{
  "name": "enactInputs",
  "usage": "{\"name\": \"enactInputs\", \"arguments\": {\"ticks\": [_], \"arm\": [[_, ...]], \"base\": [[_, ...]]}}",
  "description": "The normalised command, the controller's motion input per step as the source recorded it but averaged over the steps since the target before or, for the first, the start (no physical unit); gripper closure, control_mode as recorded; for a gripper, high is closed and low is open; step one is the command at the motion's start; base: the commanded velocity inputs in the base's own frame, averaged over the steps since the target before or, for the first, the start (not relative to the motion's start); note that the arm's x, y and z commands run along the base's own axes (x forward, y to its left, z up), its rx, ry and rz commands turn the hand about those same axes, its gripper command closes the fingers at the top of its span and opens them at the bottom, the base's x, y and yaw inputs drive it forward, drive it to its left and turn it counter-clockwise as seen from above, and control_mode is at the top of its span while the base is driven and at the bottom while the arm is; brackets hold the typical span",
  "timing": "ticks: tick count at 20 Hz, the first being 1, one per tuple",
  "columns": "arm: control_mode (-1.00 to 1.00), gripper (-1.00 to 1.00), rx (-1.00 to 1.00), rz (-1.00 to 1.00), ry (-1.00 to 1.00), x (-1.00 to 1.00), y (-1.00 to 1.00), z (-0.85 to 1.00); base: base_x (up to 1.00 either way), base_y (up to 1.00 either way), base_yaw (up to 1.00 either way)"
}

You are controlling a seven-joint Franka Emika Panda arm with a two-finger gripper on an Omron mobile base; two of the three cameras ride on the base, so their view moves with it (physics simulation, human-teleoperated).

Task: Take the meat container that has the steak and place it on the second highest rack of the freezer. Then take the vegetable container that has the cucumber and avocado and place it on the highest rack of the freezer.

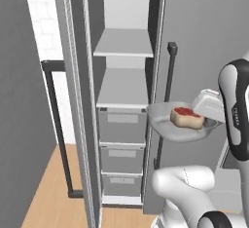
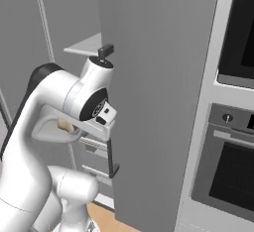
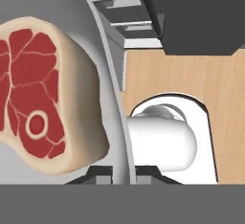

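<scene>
My gripper [image 3: 123, 174] is shut on the thick rim of the meat container [image 1: 168, 122], a shallow light grey dish. The steak [image 1: 186, 116], red on top with cream-tan sides, lies in the dish, and it looms large in the hand view [image 3: 43, 113]. The dish hangs level in front of the open freezer [image 1: 124, 88], right of the opening and just below the lower shelf board. The upper shelf board [image 1: 124, 44] is bare. In the right base view my arm hides most of the dish [image 2: 47, 129]. The vegetable container with the cucumber and avocado is out of view.
Three grey drawers [image 1: 121, 124] stack under the shelf boards. A tall grey door panel with a dark bar handle [image 1: 168, 90] stands right behind the dish. Another dark bar handle [image 1: 54, 115] stands at the left. Built-in ovens [image 2: 233, 176] are at the right. Wooden floor [image 1: 48, 198] lies below.
</scene>
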Motion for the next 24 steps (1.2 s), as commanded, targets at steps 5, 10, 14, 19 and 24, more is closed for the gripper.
{"name": "enactInputs", "arguments": {"ticks": [5,10,14,19,24], "arm": [[1.0,1.0,0.0,0.0,0.0,0.0,0.0,0.0],[1.0,1.0,0.0,0.0,0.0,0.0,0.0,0.0],[1.0,1.0,0.0,0.0,0.0,0.0,0.0,0.0],[1.0,1.0,0.0,0.0,0.0,0.0,0.0,0.0],[1.0,1.0,0.0,0.0,0.0,0.0,0.0,0.0]], "base": [[0.37,0.24,-0.15],[0.17,0.21,-0.06],[0.01,0.48,0.04],[0.14,0.06,0.01],[0.0,0.0,0.0]]}}
